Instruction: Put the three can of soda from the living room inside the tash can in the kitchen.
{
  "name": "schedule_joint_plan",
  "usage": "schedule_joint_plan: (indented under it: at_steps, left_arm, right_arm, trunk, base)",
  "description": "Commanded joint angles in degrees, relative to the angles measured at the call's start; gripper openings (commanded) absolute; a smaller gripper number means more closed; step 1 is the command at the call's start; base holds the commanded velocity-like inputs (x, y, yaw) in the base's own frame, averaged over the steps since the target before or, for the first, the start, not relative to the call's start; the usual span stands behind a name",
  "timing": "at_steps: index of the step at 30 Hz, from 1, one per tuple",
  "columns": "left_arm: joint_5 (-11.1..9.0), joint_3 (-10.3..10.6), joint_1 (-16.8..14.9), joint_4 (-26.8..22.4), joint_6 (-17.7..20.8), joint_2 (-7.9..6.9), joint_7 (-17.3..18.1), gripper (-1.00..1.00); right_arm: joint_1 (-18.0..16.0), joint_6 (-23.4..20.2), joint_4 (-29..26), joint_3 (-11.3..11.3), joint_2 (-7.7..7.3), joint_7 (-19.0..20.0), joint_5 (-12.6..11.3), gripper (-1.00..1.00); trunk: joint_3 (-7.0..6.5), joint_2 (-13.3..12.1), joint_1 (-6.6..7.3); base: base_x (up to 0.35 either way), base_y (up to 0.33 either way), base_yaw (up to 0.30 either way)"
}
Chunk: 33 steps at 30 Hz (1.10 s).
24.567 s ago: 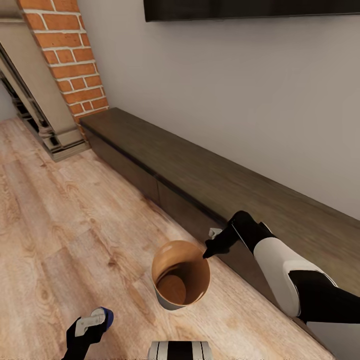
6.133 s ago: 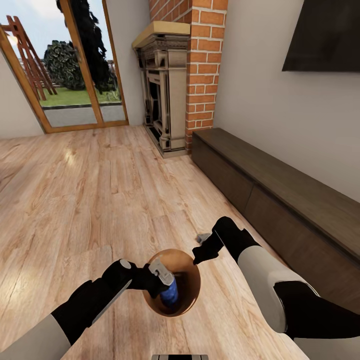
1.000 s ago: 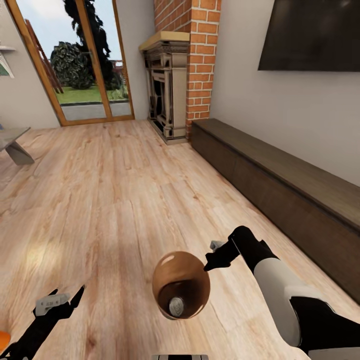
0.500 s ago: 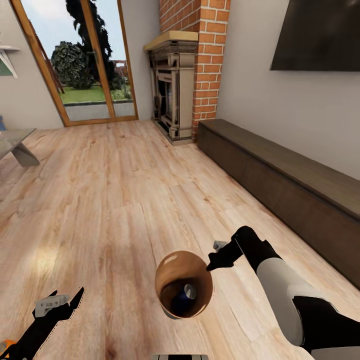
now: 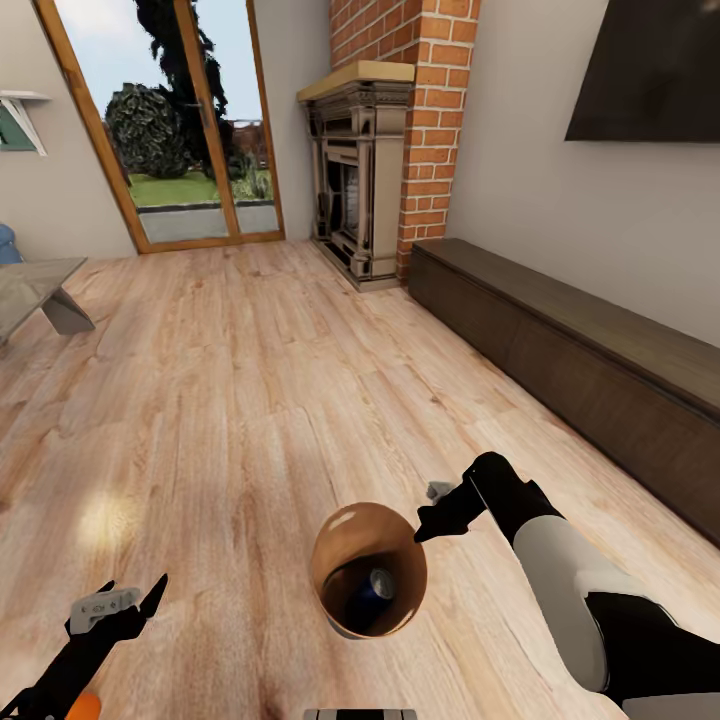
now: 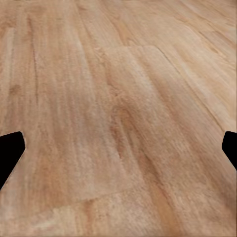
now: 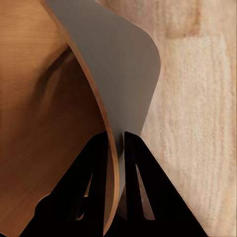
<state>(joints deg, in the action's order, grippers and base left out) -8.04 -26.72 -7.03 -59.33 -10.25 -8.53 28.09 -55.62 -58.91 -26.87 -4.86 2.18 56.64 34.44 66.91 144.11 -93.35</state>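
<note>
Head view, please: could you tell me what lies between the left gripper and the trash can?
Only bare wood floor lies between the left gripper and the trash can.

Soda can (image 5: 370, 590) inside tash can (image 5: 340, 530), fireplace (image 5: 360, 180) far ahead, low bench (image 5: 580, 370) along the right wall

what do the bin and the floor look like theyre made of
The bin looks like thin bent wood or plywood: warm brown inside with a soft sheen, matte grey outside, and a pale layered edge where the right claw pinches its wall. The floor looks like light wooden planks, with grain streaks, board seams and a dull gloss.
</note>
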Motion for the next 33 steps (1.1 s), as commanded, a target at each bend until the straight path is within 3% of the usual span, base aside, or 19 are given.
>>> schedule_joint_plan:
  at_steps: [1, 13, 21, 33]
  left_arm:
    - [0.0, 0.0, 0.0, 0.0, 0.02, 0.0, 0.01, 1.0]
    - [0.23, 0.0, 0.0, -0.1, -0.1, 0.24, -0.04, 1.0]
    - [0.46, 0.0, 0.0, 0.0, -0.59, 0.44, -0.03, 1.0]
    - [0.41, 0.0, 0.0, 0.0, -0.56, 0.44, 0.11, 1.0]
  right_arm:
    - [-0.01, -1.09, 0.0, -0.24, 0.02, 0.28, -2.09, -1.0]
    - [-0.01, -1.09, -0.02, -0.24, 0.02, 0.18, -2.09, -1.0]
    - [0.06, -1.09, -0.1, -0.17, 0.02, -0.28, -1.96, -1.0]
    - [0.07, -1.09, -0.11, 0.22, 0.02, -0.65, -1.86, -1.0]
  trunk:
    - [-0.01, 0.0, 0.01]
    - [-0.01, 0.0, 0.01]
    - [-0.06, 0.0, 0.01]
    - [-0.54, 0.0, 0.01]
  base:
    - [0.001, 0.316, 0.0]
    - [-0.005, 0.291, 0.0]
    - [-0.273, 0.029, 0.02]
    - [-0.224, 0.001, 0.204]
